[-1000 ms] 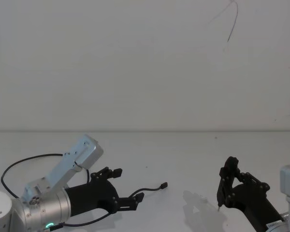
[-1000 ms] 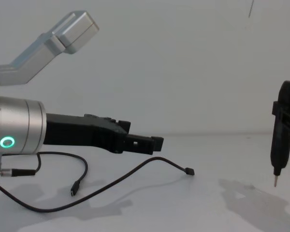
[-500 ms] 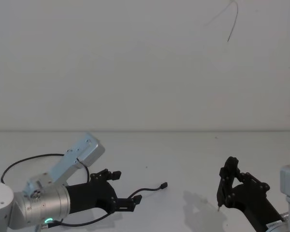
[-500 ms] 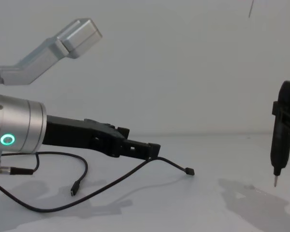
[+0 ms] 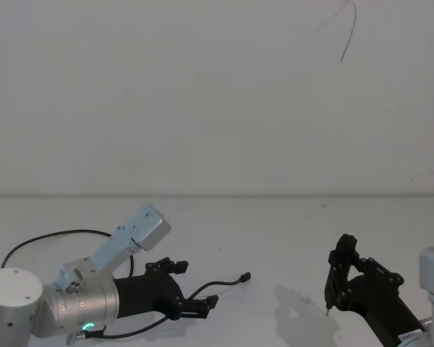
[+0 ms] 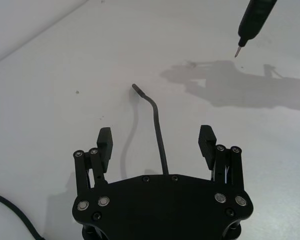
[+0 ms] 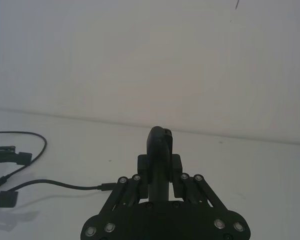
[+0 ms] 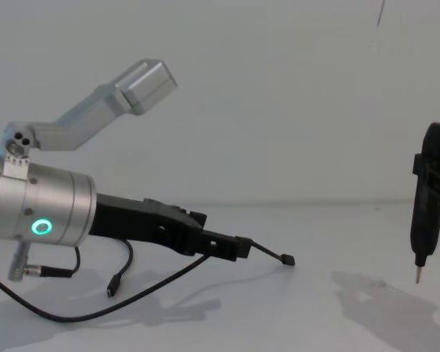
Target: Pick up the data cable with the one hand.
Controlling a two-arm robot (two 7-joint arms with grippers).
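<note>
The data cable point(image 5: 220, 283) is a thin black cord lying on the white table point(image 5: 275, 231), one small plug point(image 8: 286, 259) pointing right and the other plug point(image 8: 112, 288) lying nearer the front. My left gripper point(image 5: 194, 285), black with a silver wrist and green ring light point(image 8: 40, 226), hovers low over the cable's right stretch. In the left wrist view, this gripper point(image 6: 156, 142) is open and the cable point(image 6: 157, 130) runs between its fingers untouched. My right gripper point(image 8: 431, 183) stands at the right, shut on a black pen-shaped tool with a metal tip point(image 8: 418, 277).
The cable's far loop point(image 5: 29, 242) curves round behind the left arm. A short wire with a silver barrel plug point(image 8: 40, 271) hangs under the left wrist. A pale wall point(image 5: 217, 94) rises behind the table. A thin wire point(image 5: 351, 29) hangs at the upper right.
My left gripper has moved forward and down, from above the cable to straddling it near its right plug. It stays open. The right arm has not moved.
</note>
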